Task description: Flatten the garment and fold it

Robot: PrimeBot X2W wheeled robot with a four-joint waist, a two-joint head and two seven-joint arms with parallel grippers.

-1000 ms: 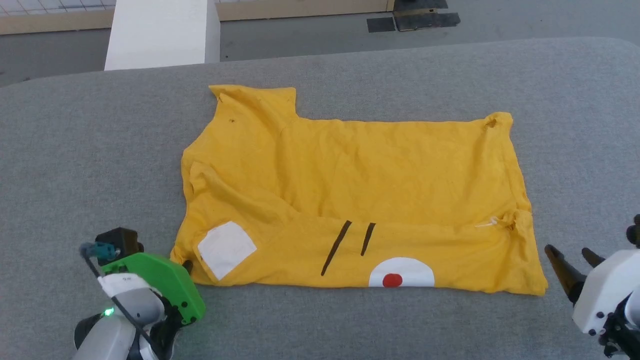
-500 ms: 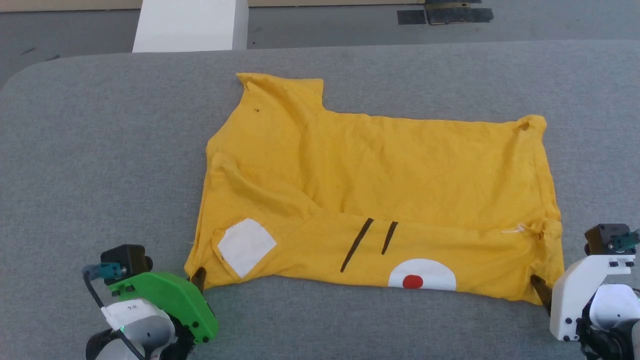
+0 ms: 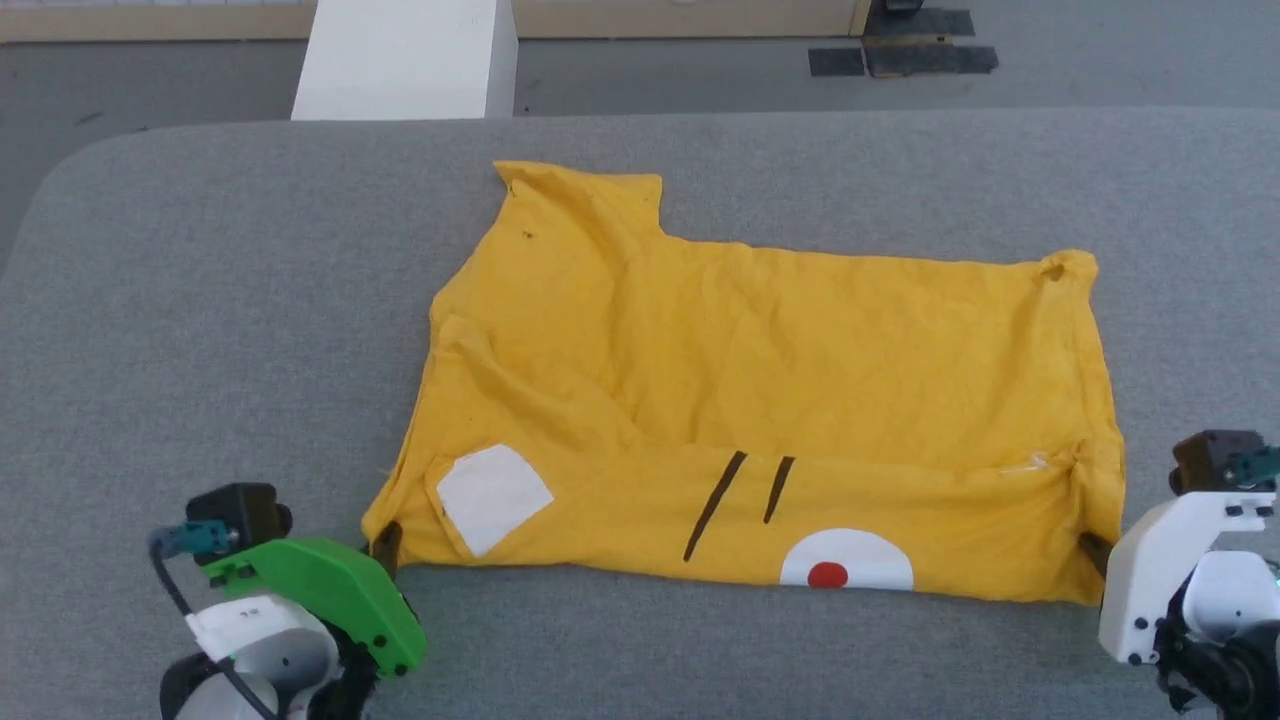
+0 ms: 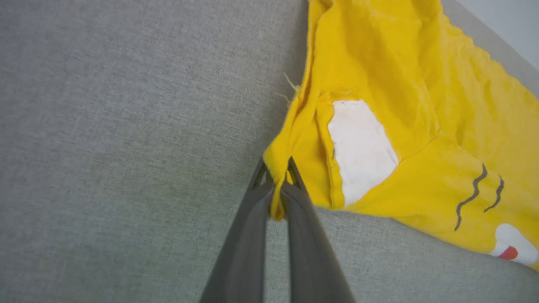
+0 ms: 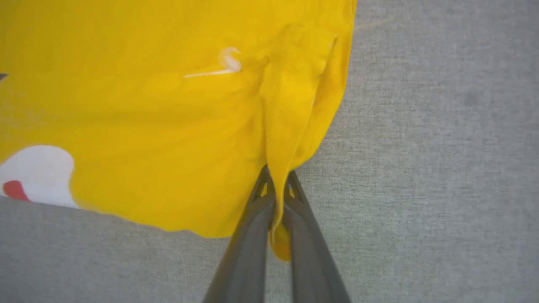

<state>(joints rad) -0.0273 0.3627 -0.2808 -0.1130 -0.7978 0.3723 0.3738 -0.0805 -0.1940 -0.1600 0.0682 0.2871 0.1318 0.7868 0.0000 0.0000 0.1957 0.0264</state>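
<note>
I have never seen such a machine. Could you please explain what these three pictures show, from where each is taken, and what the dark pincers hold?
It is a robot with two arms, each ending in a two-fingered gripper. The wide picture comes from a camera on its head, looking down at a grey padded table. On it lies a yellow T-shirt, its near edge folded over. The other two pictures come from cameras on the wrists, looking along the dark fingers. The left gripper is shut on the shirt's near left corner, and the right gripper on its near right corner.
</note>
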